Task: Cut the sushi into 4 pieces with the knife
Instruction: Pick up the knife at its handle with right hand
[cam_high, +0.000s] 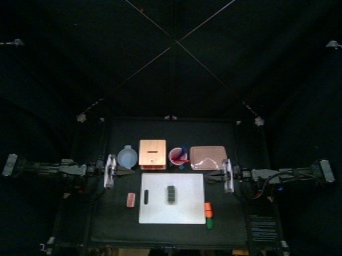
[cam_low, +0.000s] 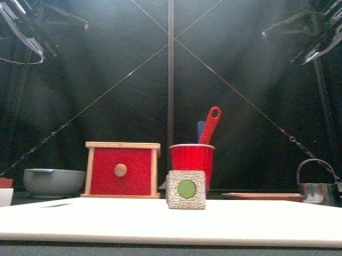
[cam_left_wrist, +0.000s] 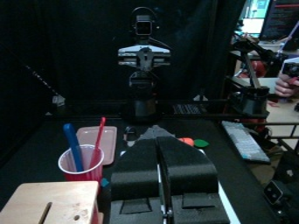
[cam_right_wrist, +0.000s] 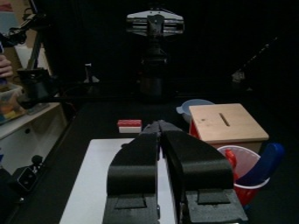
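**Sushi roll on the board, both pincers shut and clear of it**

Top view: the dark green sushi roll (cam_high: 173, 192) lies on the white cutting board (cam_high: 191, 202). It is well apart from the left pincer (cam_high: 112, 172) at the worktop's left side and the right pincer (cam_high: 229, 178) at its right.

Front view: the roll stands in front of the red cup (cam_low: 191, 162), which holds the red knife (cam_low: 210, 122) and the blue knife (cam_low: 201, 130).

Left wrist view: the jaws are pressed together, gripping nothing.

Right wrist view: the jaws are likewise closed and empty, and the roll is hidden behind them.

A robotics lab booth: black curtains (cam_high: 171, 60) enclose a small black table (cam_high: 114, 228), robot arms (cam_high: 60, 168) reach in from both sides, and a toy sushi roll (cam_high: 171, 193) lies on a white cutting board (cam_high: 189, 209)
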